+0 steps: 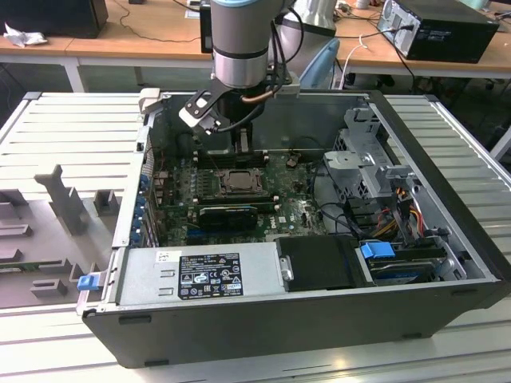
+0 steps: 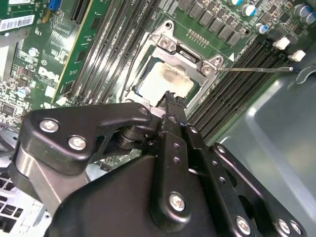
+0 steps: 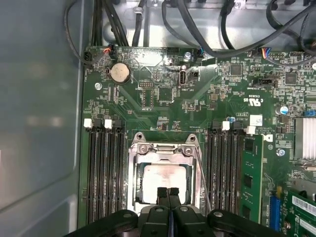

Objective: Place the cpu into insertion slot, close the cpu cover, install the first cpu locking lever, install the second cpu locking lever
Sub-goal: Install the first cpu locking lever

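End effector (image 3: 168, 190) with its fingers closed together on nothing, tips just above one edge of the cpu (image 3: 163, 177), cpu lying flat beneath in the insertion slot (image 3: 131, 187), cpu cover (image 3: 163, 148) down around it.

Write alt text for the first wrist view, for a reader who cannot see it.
The gripper, shut, hangs just over the cpu, which lies in the insertion slot with the cpu cover framing it. Black memory slots flank the socket on the green motherboard; a coin cell and black cables lie beyond.
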You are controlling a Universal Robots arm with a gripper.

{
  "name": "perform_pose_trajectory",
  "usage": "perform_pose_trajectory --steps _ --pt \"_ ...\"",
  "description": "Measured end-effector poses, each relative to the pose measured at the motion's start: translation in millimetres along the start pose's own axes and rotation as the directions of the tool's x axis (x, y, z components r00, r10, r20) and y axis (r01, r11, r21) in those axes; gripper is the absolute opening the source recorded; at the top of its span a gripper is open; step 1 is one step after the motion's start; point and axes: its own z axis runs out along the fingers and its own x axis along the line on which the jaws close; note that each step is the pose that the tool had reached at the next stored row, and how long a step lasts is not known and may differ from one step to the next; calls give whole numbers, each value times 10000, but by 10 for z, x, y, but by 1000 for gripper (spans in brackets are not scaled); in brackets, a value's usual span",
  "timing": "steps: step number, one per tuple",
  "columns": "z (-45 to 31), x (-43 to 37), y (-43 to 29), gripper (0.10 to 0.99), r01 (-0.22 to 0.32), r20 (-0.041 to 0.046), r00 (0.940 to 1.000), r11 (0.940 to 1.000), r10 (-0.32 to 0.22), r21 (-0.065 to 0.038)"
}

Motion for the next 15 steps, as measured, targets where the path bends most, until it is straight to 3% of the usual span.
perform_pose_trajectory --steps 4,7,11,15 --pt "-79 2 3 106 -1 4 10000 10000 1 -1" --pt "-219 5 9 106 0 9 10000 10000 0 1" --pt "-285 7 12 106 1 38 10000 10000 -1 1" --pt "-400 9 17 106 2 64 10000 10000 -2 2"
